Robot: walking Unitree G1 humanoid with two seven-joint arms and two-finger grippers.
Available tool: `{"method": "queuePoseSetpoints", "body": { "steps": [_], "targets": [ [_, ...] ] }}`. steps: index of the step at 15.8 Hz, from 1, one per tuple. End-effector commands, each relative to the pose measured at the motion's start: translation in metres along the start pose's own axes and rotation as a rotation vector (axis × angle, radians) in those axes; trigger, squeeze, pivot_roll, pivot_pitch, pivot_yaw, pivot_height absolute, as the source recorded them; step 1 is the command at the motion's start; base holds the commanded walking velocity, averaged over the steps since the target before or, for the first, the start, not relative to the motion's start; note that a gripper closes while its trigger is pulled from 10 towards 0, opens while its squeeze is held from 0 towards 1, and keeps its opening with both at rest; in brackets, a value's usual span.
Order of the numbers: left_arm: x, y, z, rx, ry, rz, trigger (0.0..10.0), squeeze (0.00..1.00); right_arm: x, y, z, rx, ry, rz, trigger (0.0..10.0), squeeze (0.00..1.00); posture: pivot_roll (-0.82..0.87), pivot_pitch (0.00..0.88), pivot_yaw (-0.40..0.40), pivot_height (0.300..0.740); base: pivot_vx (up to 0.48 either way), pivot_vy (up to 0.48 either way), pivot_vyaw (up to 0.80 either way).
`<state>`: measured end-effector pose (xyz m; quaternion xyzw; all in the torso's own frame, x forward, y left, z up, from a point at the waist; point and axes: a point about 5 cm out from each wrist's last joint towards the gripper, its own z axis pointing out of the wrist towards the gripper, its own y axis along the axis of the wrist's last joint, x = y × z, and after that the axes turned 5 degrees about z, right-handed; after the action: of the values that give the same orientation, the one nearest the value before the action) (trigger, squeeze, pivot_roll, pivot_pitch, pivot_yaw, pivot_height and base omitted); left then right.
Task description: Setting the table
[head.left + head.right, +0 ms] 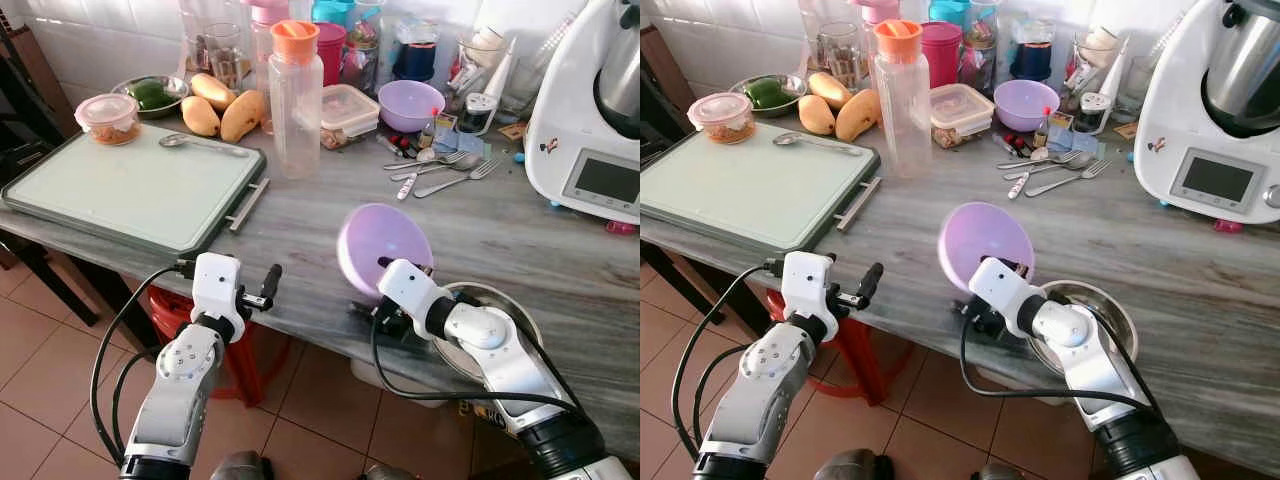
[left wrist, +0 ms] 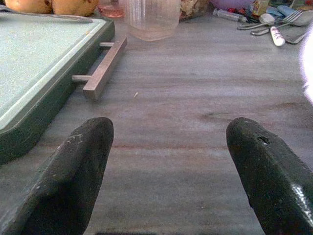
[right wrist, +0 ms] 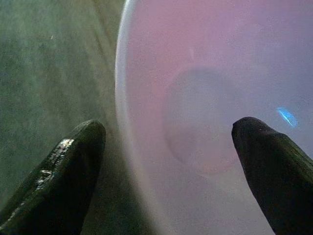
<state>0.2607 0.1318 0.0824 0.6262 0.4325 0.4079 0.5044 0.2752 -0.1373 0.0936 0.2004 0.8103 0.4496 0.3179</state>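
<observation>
Closest to me, my right gripper (image 3: 166, 161) has its fingers spread around the rim of the lilac bowl (image 1: 384, 246), tipped on edge just behind and to the left of the steel bowl (image 1: 500, 300). It looks light, stiff, slick plastic; I'd pinch the rim wall. My left gripper (image 2: 168, 166), parted, hovers well left of that steel bowl.
</observation>
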Motion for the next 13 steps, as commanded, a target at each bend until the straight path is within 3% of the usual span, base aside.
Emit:
{"method": "queuePoseSetpoints", "body": {
  "steps": [1, 8, 13],
  "targets": [
    [-0.001, -0.001, 0.001, 0.011, -0.015, 0.010, 10.0, 0.00, -0.005, 0.005, -0.001, -0.025, -0.023, -0.024, 10.0, 1.00, -0.02, 0.000, 0.002, 0.740, 0.000, 0.000, 0.00],
    [0.000, -0.001, 0.000, 0.014, -0.016, 0.011, 10.0, 0.00, -0.026, 0.025, -0.001, -0.152, -0.193, -0.054, 10.0, 1.00, -0.02, 0.000, 0.001, 0.740, 0.000, 0.000, 0.00],
    [-0.001, -0.001, 0.001, 0.021, -0.018, 0.011, 10.0, 0.00, -0.019, 0.024, 0.000, -0.175, -0.185, -0.018, 10.0, 1.00, -0.02, 0.000, 0.001, 0.740, 0.000, 0.000, 0.00]
  ]
}}
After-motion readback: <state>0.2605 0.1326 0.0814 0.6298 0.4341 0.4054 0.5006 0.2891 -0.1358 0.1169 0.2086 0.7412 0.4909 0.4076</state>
